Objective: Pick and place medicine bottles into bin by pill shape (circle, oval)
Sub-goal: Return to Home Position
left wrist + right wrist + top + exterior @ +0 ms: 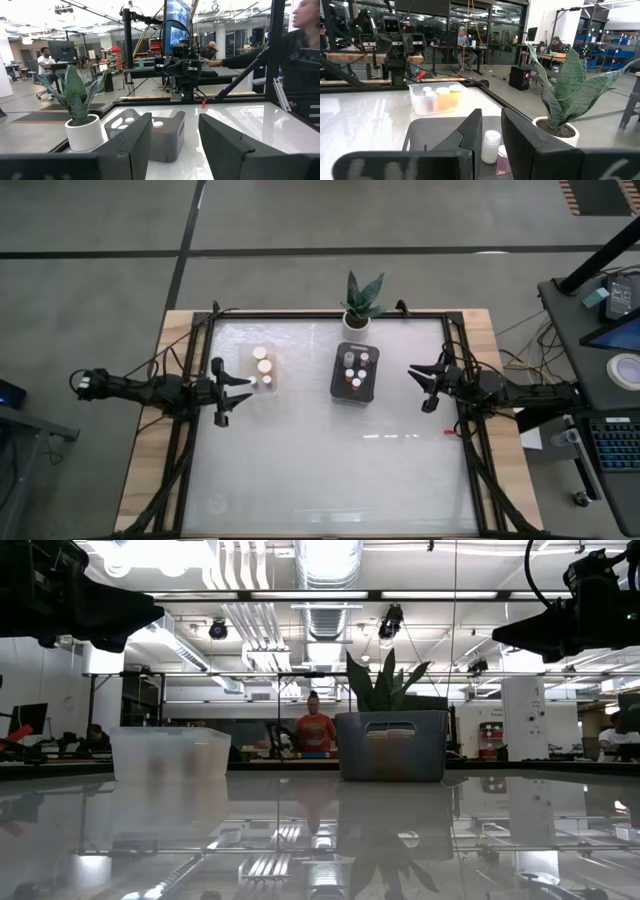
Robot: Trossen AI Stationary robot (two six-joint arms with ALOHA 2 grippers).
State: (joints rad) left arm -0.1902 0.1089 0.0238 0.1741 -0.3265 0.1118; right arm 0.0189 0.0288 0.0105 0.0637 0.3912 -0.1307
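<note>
Both arms are drawn back to opposite side edges of the surface (330,470), level with the bins.

- Left gripper (236,390): just beside the transparent bin (248,372), fingers apart, nothing between them.
- Right gripper (425,387): near the dark bin (337,385) but clear of it, fingers apart, empty.
- Medicine bottles (265,367): all that I can see are inside a bin. A few wider ones, orange or yellowish, stand upright in the transparent bin. Several thinner ones stand in the dark bin, and the right wrist view shows a white-capped bottle (491,146) there against the wall.
- Both bins sit toward the edge where the plant (360,302) stands, the dark one near the middle of that edge and the transparent one further toward the left arm's side.
- No loose bottle shows on the bare surface.

Handling (judgement):
- The bottles look small, light and rigid, with smooth round plastic walls that could slip or roll if tipped.
- The best hold would be across the body just under the cap, from above, with the fingers squared to the cylinder.
- The thin ones leave little margin for an off-centre pinch.
- Neighbours packed close in a bin would make regrasping awkward.

Sorting appears complete.
</note>
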